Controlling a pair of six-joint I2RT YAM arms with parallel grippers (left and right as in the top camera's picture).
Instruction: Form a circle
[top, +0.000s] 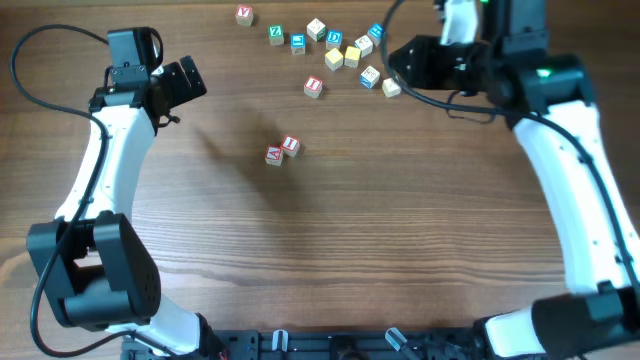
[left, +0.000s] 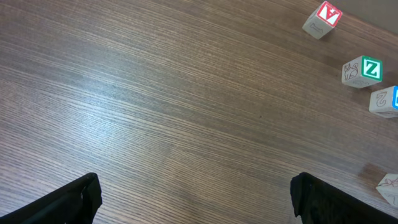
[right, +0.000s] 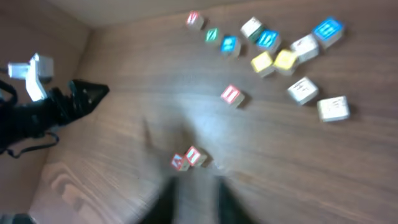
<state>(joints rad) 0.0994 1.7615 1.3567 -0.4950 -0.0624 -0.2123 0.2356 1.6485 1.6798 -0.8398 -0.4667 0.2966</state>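
Red-lettered cube pair (top: 282, 150) touching mid-table; loose cubes (top: 342, 52) beyond; left fingers (left: 68, 202) apart

Two letter cubes (top: 274, 155) are sitting touching mid table (top: 330, 240), a lone cube (top: 313, 87) is lying between them and the scattered cluster (top: 351, 56) behind

Red-lettered cubes (top: 290, 145) on a brown, wood-grained table (top: 300, 250).

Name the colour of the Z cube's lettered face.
Green. The Z cube shows best in the left wrist view.
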